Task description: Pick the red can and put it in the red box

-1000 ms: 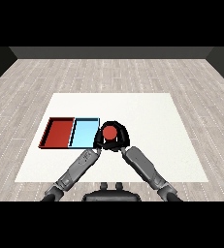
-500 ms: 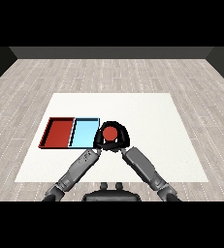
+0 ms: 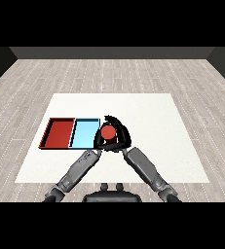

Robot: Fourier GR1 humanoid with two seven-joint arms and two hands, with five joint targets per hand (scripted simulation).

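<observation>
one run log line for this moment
right hand: curled round red can | can: right of light blue tray | red tray: no can | left hand: beside can

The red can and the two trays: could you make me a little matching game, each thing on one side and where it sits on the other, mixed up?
Things:
1. red can
2. red tray
3. light blue tray

Places:
A. farthest to the left
B. between the two hands
C. in the middle, between the other two

Pairs: 1-B, 2-A, 3-C

can: my right hand (image 3: 121, 136) curls round the red can (image 3: 108, 132), just right of the blue tray (image 3: 84, 134)
red tray (image 3: 58, 133): touching the blue tray's left side
</observation>
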